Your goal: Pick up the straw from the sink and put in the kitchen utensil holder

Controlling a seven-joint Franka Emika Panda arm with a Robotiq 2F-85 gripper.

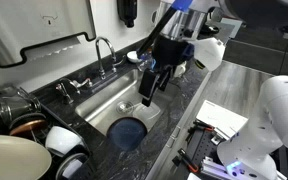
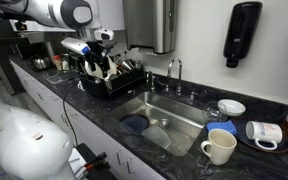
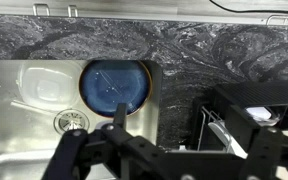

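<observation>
The pincer [image 1: 154, 90] hangs wide open and empty near the dark dish rack [image 2: 119, 78], which stands on the tabletop [image 2: 104, 106] just beside the sink [image 2: 184, 110]. Nothing is lifted yet, so I judge the task to be at its start: the reach into the basin, the grasp, the carry and the drop into the holder are all left. In the sink lie a blue plate [image 3: 114, 85] and a clear bowl [image 3: 39, 82]. A thin pale line near the drain [image 3: 71, 121] may be the straw [image 3: 29, 104], though the wrist view is too coarse to be sure. I cannot tell which part of the rack is the utensil holder.
</observation>
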